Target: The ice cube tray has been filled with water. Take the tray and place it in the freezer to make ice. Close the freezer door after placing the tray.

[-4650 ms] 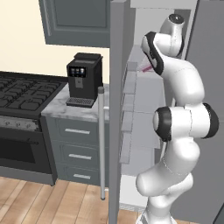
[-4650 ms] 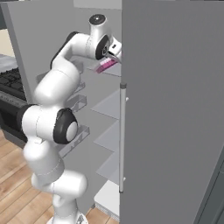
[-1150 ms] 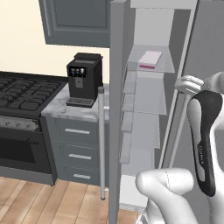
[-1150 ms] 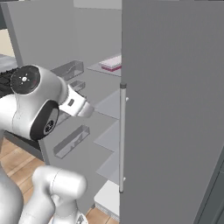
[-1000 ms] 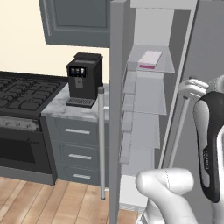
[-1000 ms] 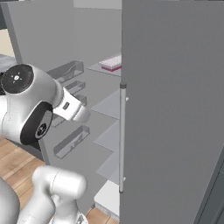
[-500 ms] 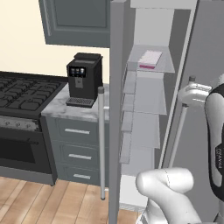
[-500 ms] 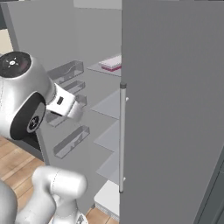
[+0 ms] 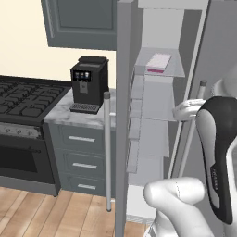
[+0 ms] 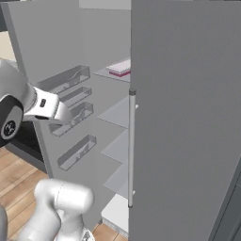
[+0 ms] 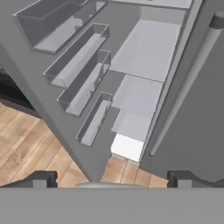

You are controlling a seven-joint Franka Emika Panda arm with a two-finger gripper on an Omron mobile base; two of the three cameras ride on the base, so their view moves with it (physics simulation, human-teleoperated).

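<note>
Left base view first: I see the ice cube tray (image 9: pixel 158 63) lying flat on the top shelf (image 9: pixel 173 69) inside the freezer (image 9: pixel 159 115). It is pink and pale, and nothing is touching it. From the right base view I see the same tray (image 10: pixel 120 68) near the front edge of that high shelf. The freezer door (image 9: pixel 123 115) stands wide open on the left, and its long silver handle (image 9: pixel 107 150) hangs down the outer side. On the inner face of the door I can see pale bins (image 10: pixel 70 110) stacked one above the other.

My hand (image 10: pixel 63 114) is out of the freezer, low and to the near side, well apart from the tray. In the hand view its two dark fingertips (image 11: pixel 40 179) sit far apart with nothing between them, so the hand is spread and empty. That view looks down at the door bins (image 11: pixel 83 74), the pale shelves (image 11: pixel 140 83) and the wooden floor (image 11: pixel 30 148).

To the left of the freezer I see a black coffee machine (image 9: pixel 89 83) on a marble surface (image 9: pixel 60 116), with grey drawers (image 9: pixel 83 159) below it and a stove (image 9: pixel 23 95) further left.
</note>
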